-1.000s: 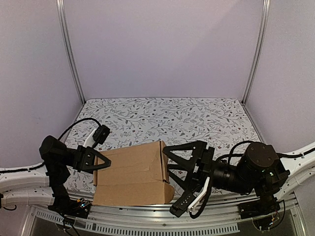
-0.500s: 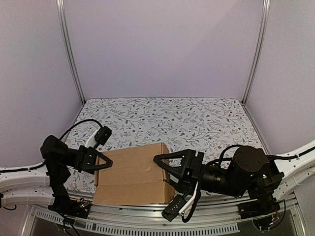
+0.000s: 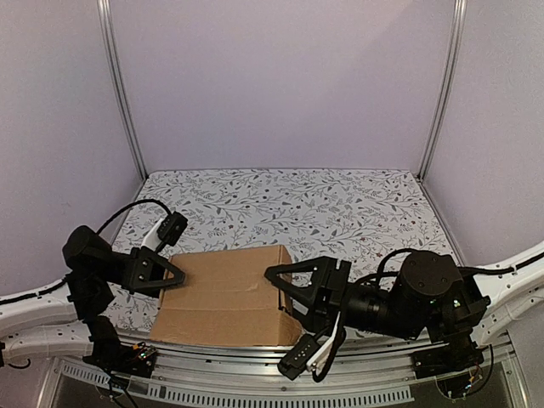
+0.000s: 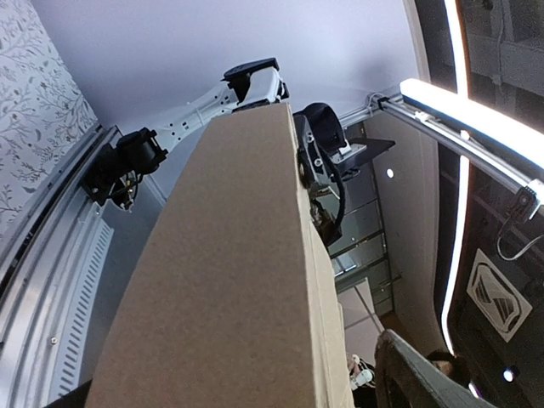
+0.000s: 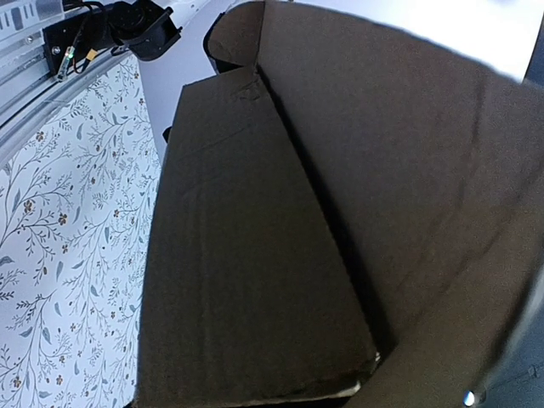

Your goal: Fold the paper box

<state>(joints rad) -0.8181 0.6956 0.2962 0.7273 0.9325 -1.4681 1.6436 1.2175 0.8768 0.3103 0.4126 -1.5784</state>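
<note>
The paper box [image 3: 225,293] is plain brown cardboard and is held above the table's front edge. My left gripper [image 3: 174,276] is open wide around the box's left end. In the left wrist view the box [image 4: 229,280] fills the space between the jaws, with one finger [image 4: 421,374] at its right side. My right gripper [image 3: 291,319] grips the box's right end. The right wrist view looks into the dark open end of the box [image 5: 255,255], with a curved flap [image 5: 234,38] at the far side.
The table cover [image 3: 340,204] has a grey floral print. A metal rail [image 3: 255,389] runs along the near edge below the box. Purple walls and metal posts [image 3: 119,93] close in the back and sides.
My right gripper moved left up to the box's right end, and the upright flap there went down. My left gripper opened wider at the box's left end.
</note>
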